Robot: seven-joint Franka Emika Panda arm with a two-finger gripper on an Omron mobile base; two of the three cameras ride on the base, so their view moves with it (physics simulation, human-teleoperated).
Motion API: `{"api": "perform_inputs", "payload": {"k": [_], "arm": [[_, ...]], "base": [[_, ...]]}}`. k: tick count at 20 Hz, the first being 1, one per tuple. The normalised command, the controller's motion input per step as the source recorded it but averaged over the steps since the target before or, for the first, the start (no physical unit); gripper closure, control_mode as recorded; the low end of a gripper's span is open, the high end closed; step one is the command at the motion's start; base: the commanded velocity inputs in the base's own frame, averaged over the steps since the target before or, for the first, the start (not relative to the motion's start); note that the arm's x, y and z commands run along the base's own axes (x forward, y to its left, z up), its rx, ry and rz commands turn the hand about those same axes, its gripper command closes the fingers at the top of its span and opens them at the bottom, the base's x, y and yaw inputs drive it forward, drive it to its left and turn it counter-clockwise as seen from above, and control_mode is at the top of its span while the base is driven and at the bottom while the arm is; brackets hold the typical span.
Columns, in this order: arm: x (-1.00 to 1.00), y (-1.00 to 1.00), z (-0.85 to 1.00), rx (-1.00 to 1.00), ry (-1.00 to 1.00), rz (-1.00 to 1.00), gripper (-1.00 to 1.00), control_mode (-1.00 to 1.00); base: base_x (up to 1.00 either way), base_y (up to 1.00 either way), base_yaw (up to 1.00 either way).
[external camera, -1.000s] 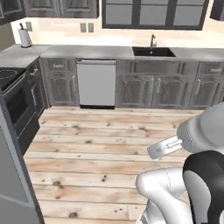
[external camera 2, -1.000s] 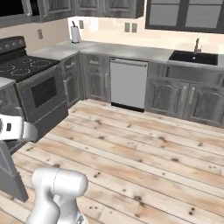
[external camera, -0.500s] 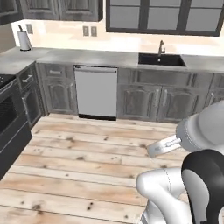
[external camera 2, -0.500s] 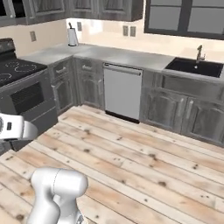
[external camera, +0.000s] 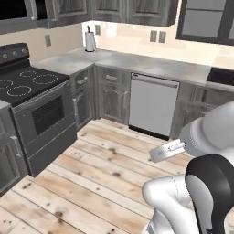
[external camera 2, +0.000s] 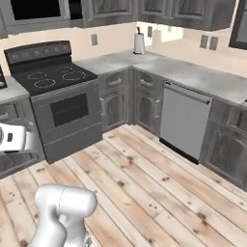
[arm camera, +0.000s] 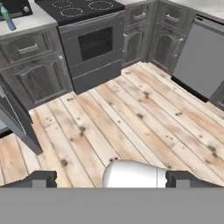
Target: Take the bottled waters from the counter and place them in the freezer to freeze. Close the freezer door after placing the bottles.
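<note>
1. Up in the hand view's upper-left corner, a blue bottle (arm camera: 7, 18) stands on the counter (arm camera: 30, 20) beside the stove (arm camera: 87, 26).
2. Gripper (arm camera: 111, 178) spread wide, empty, over plank floor (arm camera: 131, 113).
3. Base views add a paper-towel roll (external camera: 90, 41) and dishwasher (external camera: 152, 106); no writing legible.

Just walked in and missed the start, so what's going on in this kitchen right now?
The robot arm is out on the wooden floor, facing the black stove and the corner counter. Its gripper is open and holds nothing. In the hand view, a blue bottle shows at the top left on the counter beside the stove. A paper towel roll stands in the far corner. No bottle has been picked up yet.
</note>
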Motion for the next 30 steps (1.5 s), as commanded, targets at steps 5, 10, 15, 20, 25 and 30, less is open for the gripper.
{"api": "perform_inputs", "payload": {"k": [5, 10, 15, 20, 25, 30], "arm": [[0.0, 0.0, 0.0, 0.0, 0.0, 0.0, -1.0, 1.0], [0.0, 0.0, 0.0, 0.0, 0.0, 0.0, -1.0, 1.0], [0.0, 0.0, 0.0, 0.0, 0.0, 0.0, -1.0, 1.0], [0.0, 0.0, 0.0, 0.0, 0.0, 0.0, -1.0, 1.0], [0.0, 0.0, 0.0, 0.0, 0.0, 0.0, -1.0, 1.0], [0.0, 0.0, 0.0, 0.0, 0.0, 0.0, -1.0, 1.0]], "base": [[0.81, -0.28, 0.57], [0.86, -0.16, 0.49], [0.96, -0.17, 0.39], [1.0, -0.01, 0.25], [1.0, 0.0, 0.15], [0.86, 0.43, 0.09]]}}
